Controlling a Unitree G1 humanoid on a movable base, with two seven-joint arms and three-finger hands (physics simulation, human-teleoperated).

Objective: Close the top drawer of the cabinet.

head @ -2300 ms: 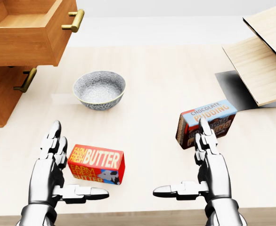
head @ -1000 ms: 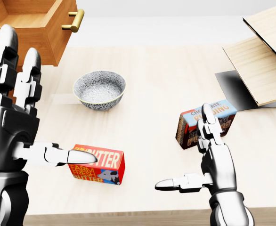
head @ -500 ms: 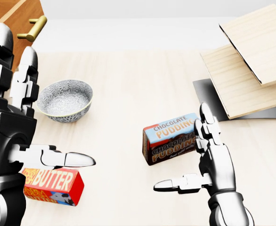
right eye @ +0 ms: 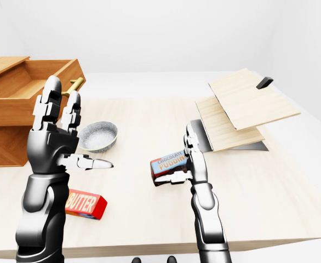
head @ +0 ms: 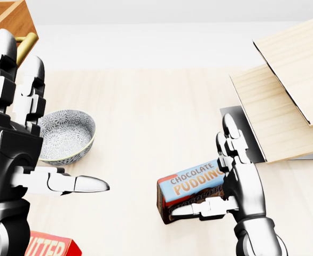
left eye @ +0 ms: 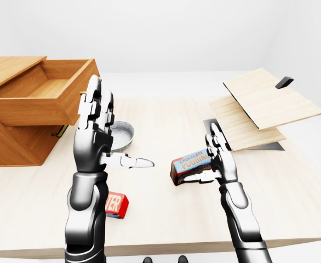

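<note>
The wooden cabinet [left eye: 7,142] stands at the left of the left-eye view. Its top drawer [left eye: 45,93] is pulled out and shows its bare inside, with a brass handle [right eye: 75,85] on its face. My left hand [right eye: 73,126] is raised upright with fingers spread, open and holding nothing. Its fingertips [left eye: 93,90] overlap the drawer's front corner; whether they touch it I cannot tell. My right hand [right eye: 183,156] is open, low at the middle, beside the pudding box [head: 191,184] with its thumb across the box's lower edge.
On the pale table [left eye: 166,120] a patterned grey bowl [head: 65,136] sits just right of the cabinet. A red butter box [right eye: 85,203] lies near the bottom left. Stacked tilted wooden boards [head: 284,80] on a dark plate [head: 242,125] fill the right.
The whole head view has shifted: bowl, pudding box and butter box slid down and left, so the camera moved. My left hand rose from the table to drawer height. The drawer stays open.
</note>
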